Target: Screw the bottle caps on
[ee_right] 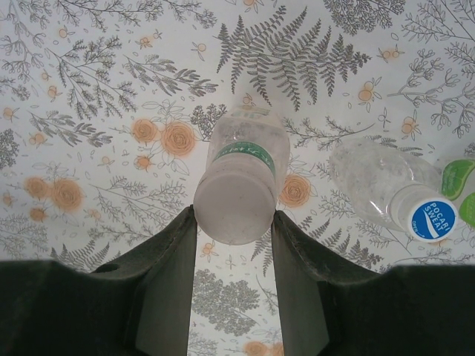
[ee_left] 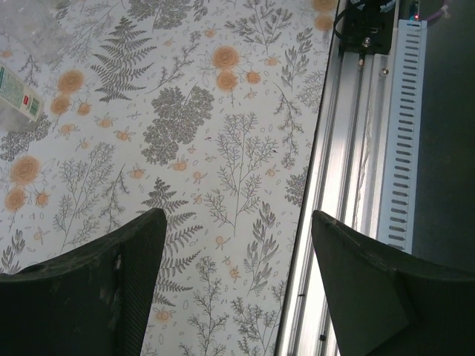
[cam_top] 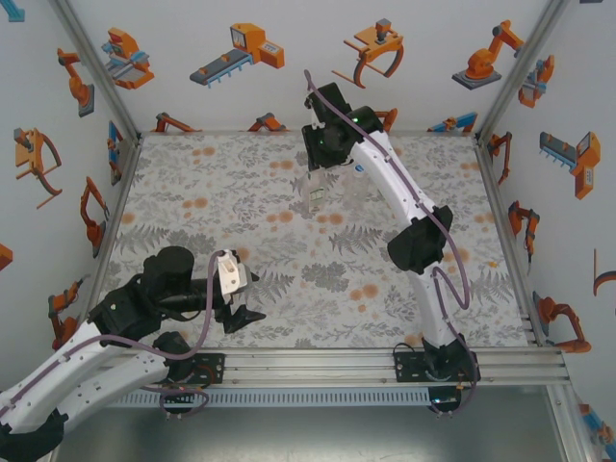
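Observation:
My right gripper (ee_right: 234,215) is shut on a white bottle cap (ee_right: 234,204) that sits on top of an upright clear bottle with a green label (ee_right: 249,152); both fingers press the cap's sides. Just to its right stands a second clear bottle (ee_right: 367,178) with a blue-printed cap (ee_right: 432,219) on it. From above, the right gripper (cam_top: 322,178) hangs over these bottles (cam_top: 318,195) at the far middle of the table. My left gripper (ee_left: 237,222) is open with nothing between its fingers, high over the table's front edge (cam_top: 243,294). A bottle with a white-and-green label (ee_left: 18,93) lies at the upper left of the left wrist view.
The flower-patterned table cover (cam_top: 241,202) ends at an aluminium rail (cam_top: 337,361) along the front, which also runs under my left gripper's right finger (ee_left: 349,185). Printed walls close in the left, back and right sides.

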Motion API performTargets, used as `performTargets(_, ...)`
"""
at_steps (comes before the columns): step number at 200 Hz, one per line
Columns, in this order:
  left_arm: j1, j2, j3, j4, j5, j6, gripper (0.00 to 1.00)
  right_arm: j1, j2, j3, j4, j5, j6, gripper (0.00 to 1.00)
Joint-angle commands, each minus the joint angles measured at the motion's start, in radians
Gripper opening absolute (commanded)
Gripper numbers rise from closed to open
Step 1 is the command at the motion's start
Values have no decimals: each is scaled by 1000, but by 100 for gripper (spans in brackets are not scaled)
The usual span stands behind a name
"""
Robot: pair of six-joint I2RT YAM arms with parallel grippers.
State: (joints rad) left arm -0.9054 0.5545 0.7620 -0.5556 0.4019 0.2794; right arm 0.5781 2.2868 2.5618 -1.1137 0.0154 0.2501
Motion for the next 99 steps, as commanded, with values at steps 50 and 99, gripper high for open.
performTargets(50,-4,-10,-7,-10,-9,-14,74,-4,-18,31,-7,11,-8,46)
performTargets(99,-4,-9,-11,-5,-17,-16,75,-4,-58,44,-9,24,-22,52)
